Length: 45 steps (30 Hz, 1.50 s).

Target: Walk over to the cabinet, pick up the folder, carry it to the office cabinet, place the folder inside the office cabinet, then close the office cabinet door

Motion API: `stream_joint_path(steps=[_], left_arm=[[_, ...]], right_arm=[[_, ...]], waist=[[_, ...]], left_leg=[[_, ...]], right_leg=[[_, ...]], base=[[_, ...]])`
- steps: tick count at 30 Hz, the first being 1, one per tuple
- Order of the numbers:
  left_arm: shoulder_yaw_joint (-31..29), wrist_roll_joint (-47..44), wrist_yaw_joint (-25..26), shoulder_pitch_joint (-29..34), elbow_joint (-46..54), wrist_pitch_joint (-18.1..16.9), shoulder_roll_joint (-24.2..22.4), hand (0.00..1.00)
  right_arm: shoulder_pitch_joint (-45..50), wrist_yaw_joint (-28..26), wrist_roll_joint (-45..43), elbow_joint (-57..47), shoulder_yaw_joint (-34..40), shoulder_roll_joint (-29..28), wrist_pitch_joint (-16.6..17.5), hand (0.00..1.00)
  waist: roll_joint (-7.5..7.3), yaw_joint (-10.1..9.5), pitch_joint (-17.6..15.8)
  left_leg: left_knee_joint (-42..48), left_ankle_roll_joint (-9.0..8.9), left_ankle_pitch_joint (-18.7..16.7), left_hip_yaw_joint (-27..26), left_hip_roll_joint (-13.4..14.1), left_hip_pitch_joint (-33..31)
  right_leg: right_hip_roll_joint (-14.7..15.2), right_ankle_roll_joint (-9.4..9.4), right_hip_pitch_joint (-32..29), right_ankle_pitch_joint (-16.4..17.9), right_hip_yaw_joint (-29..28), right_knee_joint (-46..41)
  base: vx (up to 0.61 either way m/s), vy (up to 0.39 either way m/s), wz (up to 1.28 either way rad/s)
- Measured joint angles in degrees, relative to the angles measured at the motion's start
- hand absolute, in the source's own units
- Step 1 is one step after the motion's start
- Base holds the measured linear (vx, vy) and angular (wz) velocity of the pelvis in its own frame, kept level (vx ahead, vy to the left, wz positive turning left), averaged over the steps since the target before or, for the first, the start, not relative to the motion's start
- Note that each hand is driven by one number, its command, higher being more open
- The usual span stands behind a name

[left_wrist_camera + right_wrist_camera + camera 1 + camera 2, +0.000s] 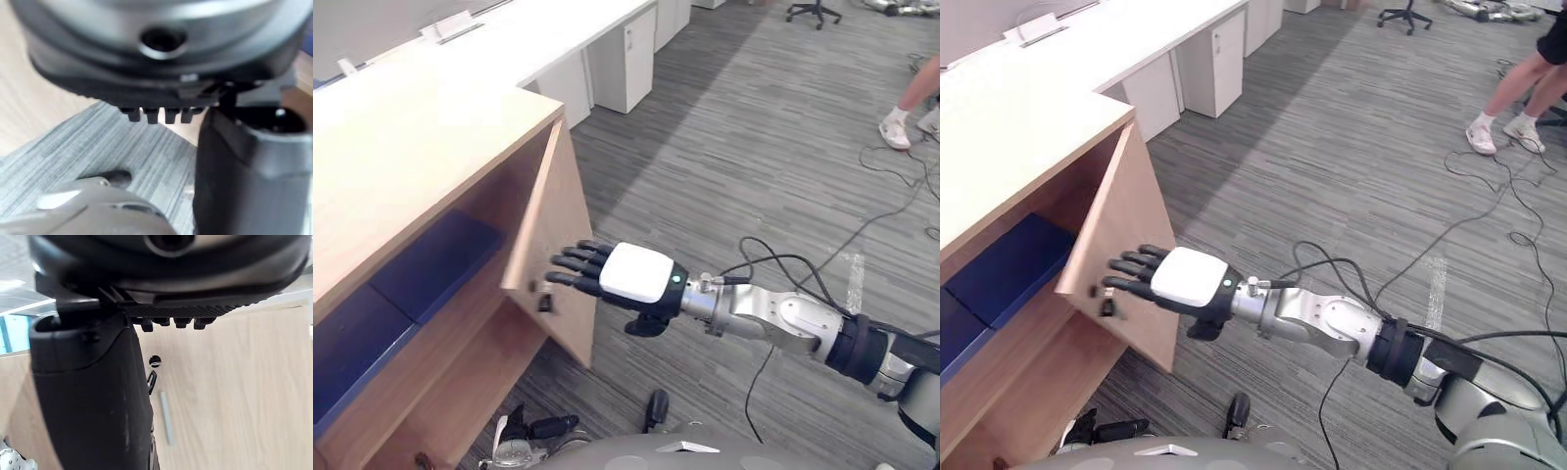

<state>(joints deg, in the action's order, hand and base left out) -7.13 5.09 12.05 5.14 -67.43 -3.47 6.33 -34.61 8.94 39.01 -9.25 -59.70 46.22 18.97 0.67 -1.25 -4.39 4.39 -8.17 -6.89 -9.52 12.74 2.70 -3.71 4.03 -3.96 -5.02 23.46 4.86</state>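
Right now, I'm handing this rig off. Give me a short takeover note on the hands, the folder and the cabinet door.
Right hand: open, fingers straight at the outer face of the door.
Left hand: open, holding nothing, low over the floor.
Folder: blue, lying inside the office cabinet.
Done: the folder is in.
Left: the door stands ajar; push it shut.

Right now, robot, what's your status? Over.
Right robot hand open, fingers on cabinet door. Left robot hand open, idle. Blue folder inside cabinet. Door not yet shut, nothing seen blocking it.
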Motion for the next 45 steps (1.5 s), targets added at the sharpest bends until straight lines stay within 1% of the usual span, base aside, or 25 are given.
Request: stream_joint_path(steps=[2,6,11,15,17,21,23,24,26,28,29,31,32,33,34,35,36,37,38,40,41,42,43,44,45], left_arm=[[-0.1,0.0,0.1,0.5,0.2,0.0,0.5,1.0],[-0.1,0.0,0.0,1.5,0.5,-0.1,1.6,1.0],[0.1,0.0,-0.2,1.4,0.5,-0.1,1.7,1.0],[2.1,0.0,-0.9,1.0,0.7,-0.2,1.2,1.0],[3.3,0.0,-1.2,0.8,1.0,-0.3,0.8,1.0],[4.6,0.2,-1.6,0.9,1.7,-0.6,0.5,1.0],[4.6,0.2,-1.7,1.3,1.7,-0.6,0.3,1.0],[4.6,0.9,-1.9,1.2,1.8,-0.6,0.3,1.0],[4.7,2.2,-2.0,1.2,1.8,-0.6,0.2,1.0],[5.0,2.3,-2.2,1.1,1.8,-0.6,0.0,1.0],[4.9,2.2,-2.2,1.1,1.8,-0.5,-0.2,1.0],[3.8,2.0,-2.1,1.1,1.7,-0.4,-0.8,1.0],[3.5,1.8,-2.0,1.2,1.6,-0.1,-1.1,1.0],[3.0,1.7,-2.0,1.2,1.6,0.0,-1.4,1.0],[2.2,1.7,-2.0,1.3,1.6,0.1,-1.6,1.0],[1.7,1.7,-2.0,1.6,1.6,0.1,-1.7,1.0],[1.8,1.7,-2.1,1.8,1.6,0.2,-1.3,1.0],[1.8,1.7,-2.1,1.9,1.7,0.2,-0.8,1.0],[1.8,1.7,-2.1,2.0,1.7,0.2,-0.7,1.0],[1.8,1.7,-2.2,2.2,1.7,0.2,-0.7,1.0],[1.8,1.7,-2.2,2.2,1.7,0.3,-0.7,1.0],[1.7,1.4,-2.1,2.3,1.8,0.4,-0.7,1.0],[1.7,1.2,-2.1,2.3,3.0,1.0,-0.7,1.0],[1.7,1.2,-2.5,2.5,5.4,1.1,-0.2,1.0],[1.5,1.3,-2.8,2.9,6.8,1.0,0.4,1.0]], right_arm=[[-0.2,0.2,0.0,0.0,-0.2,-0.7,-0.2,1.0],[0.5,0.2,0.0,0.2,-1.1,-1.3,-0.7,1.0],[5.0,0.2,0.0,4.4,0.0,-1.6,-0.6,1.0],[15.8,-0.9,0.1,16.1,5.9,-2.2,-1.8,1.0],[22.5,-1.8,1.4,25.8,11.3,-3.4,-3.6,1.0],[31.6,-3.2,6.0,37.5,19.4,-5.5,-6.2,1.0],[36.1,-3.5,7.8,42.7,25.0,-9.0,-7.3,1.0],[38.9,-3.4,7.7,49.3,31.6,-15.0,-8.9,1.0],[39.9,-3.4,7.4,55.0,37.4,-20.3,-10.3,1.0],[40.7,-2.3,2.4,64.8,49.9,-29.5,-14.9,1.0],[40.7,-1.4,0.5,66.9,53.0,-30.9,-16.3,1.0],[41.6,0.8,-8.3,71.9,64.7,-34.0,-19.8,1.0],[42.4,2.2,-15.0,72.7,69.5,-35.4,-21.2,1.0],[42.9,2.9,-17.6,72.9,71.0,-35.9,-21.6,1.0],[43.5,3.5,-20.8,72.9,72.1,-36.4,-22.1,1.0],[44.7,4.1,-24.1,72.8,73.2,-37.3,-22.3,1.0],[46.0,4.8,-26.2,72.4,74.9,-38.8,-22.6,1.0],[46.1,5.2,-26.4,72.1,75.3,-39.4,-22.7,1.0],[46.1,5.2,-26.5,72.0,75.3,-39.6,-22.7,1.0],[45.5,5.2,-27.0,71.7,74.8,-40.3,-22.6,1.0],[45.4,5.2,-27.2,71.7,74.7,-40.5,-22.6,1.0],[45.4,5.2,-28.3,71.7,74.7,-40.9,-22.6,1.0],[45.1,5.0,-29.1,71.7,74.9,-41.5,-22.6,1.0],[44.9,4.8,-30.8,71.5,74.9,-41.9,-22.4,1.0],[44.8,4.9,-31.1,71.2,74.9,-42.6,-22.4,1.0]], waist=[[-1.06,-0.2,0.7],[-3.04,0.0,1.9],[-3.17,-0.34,2.0],[-1.6,-0.83,1.2],[-0.46,-0.93,0.5],[1.07,-0.4,-0.6],[1.55,-0.01,-0.7],[1.74,0.41,-0.8],[1.77,1.16,-0.8],[2.21,1.68,-0.6],[2.37,1.68,-0.5],[2.92,1.63,-0.2],[3.19,1.67,0.0],[3.49,1.76,-0.1],[3.68,1.84,-0.4],[3.31,2.58,-0.5],[1.61,3.46,-0.9],[1.18,3.37,-0.9],[0.98,3.35,-0.9],[0.51,3.18,-1.1],[0.56,3.21,-1.3],[1.11,3.19,-1.6],[1.18,3.26,-1.5],[-0.11,3.46,-2.0],[-1.35,3.38,-2.5]], left_leg=[[-0.6,-0.9,0.6,0.0,-0.1,0.3],[-0.5,-1.06,0.8,-0.6,-0.4,0.4],[-0.5,-0.71,0.6,-0.3,-1.6,0.4],[-0.5,-0.07,0.1,0.2,-2.5,1.0],[-0.5,0.64,-0.4,0.3,-3.2,1.0],[-0.5,1.36,-0.9,0.7,-4.1,1.9],[-0.5,1.65,-1.2,1.0,-4.2,2.6],[-0.5,1.66,-1.6,1.4,-4.3,2.8],[-0.5,1.72,-1.7,2.2,-4.5,2.8],[-0.6,2.0,-1.8,3.5,-5.2,3.0],[-0.6,2.16,-1.9,3.7,-5.3,3.0],[-0.6,2.82,-2.1,4.9,-6.4,3.0],[-0.7,3.45,-2.1,5.4,-7.1,3.1],[-0.7,3.65,-2.1,5.7,-7.3,3.4],[-1.0,4.25,-2.1,6.3,-8.0,4.0],[-1.2,4.99,-1.8,7.7,-9.4,4.5],[-2.1,6.35,-1.2,10.3,-12.7,5.9],[-2.4,7.28,-0.8,12.1,-14.6,5.9],[-2.5,7.58,-0.7,12.7,-15.2,5.9],[-2.6,8.33,-0.5,15.6,-15.9,5.9],[-2.5,8.51,-0.4,16.5,-15.8,5.8],[-2.4,8.62,-0.3,17.7,-15.4,5.4],[-0.9,8.34,-0.4,19.7,-14.5,3.8],[1.2,7.42,-1.0,21.8,-14.3,1.7],[2.5,6.97,-1.3,23.0,-14.9,0.5]], right_leg=[[0.0,0.23,0.0,0.2,0.0,0.0],[0.5,-0.28,0.1,-0.2,-0.1,0.0],[1.6,-0.99,0.4,-0.9,0.1,0.0],[2.9,-1.21,1.3,-1.0,0.6,0.0],[3.7,-1.67,1.4,-1.3,0.7,0.0],[4.6,-2.25,2.5,-1.1,1.4,-0.3],[4.8,-2.83,3.3,-0.8,1.5,-0.3],[4.9,-3.14,3.6,-0.5,1.8,-0.3],[5.2,-3.43,4.0,-0.3,2.6,-0.3],[5.9,-4.11,4.9,0.0,3.7,-0.3],[6.1,-4.35,5.1,0.0,3.9,-0.3],[7.4,-5.26,5.8,0.1,5.2,-0.3],[8.5,-6.09,5.9,0.7,6.0,-1.4],[9.3,-6.39,5.6,1.6,6.3,-3.3],[11.2,-7.06,4.6,3.9,6.9,-8.0],[14.7,-7.58,2.7,7.6,7.7,-15.8],[21.3,-6.82,-0.6,11.7,6.8,-29.0],[23.9,-5.83,-3.8,11.8,1.8,-35.7],[24.0,-5.66,-4.6,11.6,-1.2,-36.8],[22.2,-5.4,-5.5,11.1,-11.4,-38.1],[21.4,-5.24,-6.1,11.1,-14.0,-38.5],[19.4,-5.44,-6.5,12.3,-18.2,-38.2],[15.2,-6.37,-6.0,14.4,-24.2,-34.7],[12.3,-7.06,-4.8,14.6,-27.5,-28.8],[12.2,-7.77,-3.6,14.8,-27.5,-26.3]], base=[[0.03,0.208,-0.01],[0.05,0.206,-0.05],[0.07,0.218,0.07],[0.08,0.242,0.11],[0.07,0.231,0.05],[0.09,0.215,0.07],[0.07,0.169,0.08],[0.06,0.133,0.05],[0.04,0.108,0.22],[0.02,0.121,0.33],[0.01,0.142,0.26],[0.01,0.179,0.34],[0.01,0.182,0.34],[0.01,0.211,0.32],[0.03,0.272,0.46],[0.03,0.28,0.88],[0.02,0.226,1.05],[-0.01,0.138,0.89],[-0.01,0.118,0.6],[0.02,0.064,0.55],[0.04,-0.021,0.53],[0.05,-0.102,0.62],[0.04,-0.186,0.91],[0.02,-0.155,0.96],[-0.02,-0.197,0.94]])
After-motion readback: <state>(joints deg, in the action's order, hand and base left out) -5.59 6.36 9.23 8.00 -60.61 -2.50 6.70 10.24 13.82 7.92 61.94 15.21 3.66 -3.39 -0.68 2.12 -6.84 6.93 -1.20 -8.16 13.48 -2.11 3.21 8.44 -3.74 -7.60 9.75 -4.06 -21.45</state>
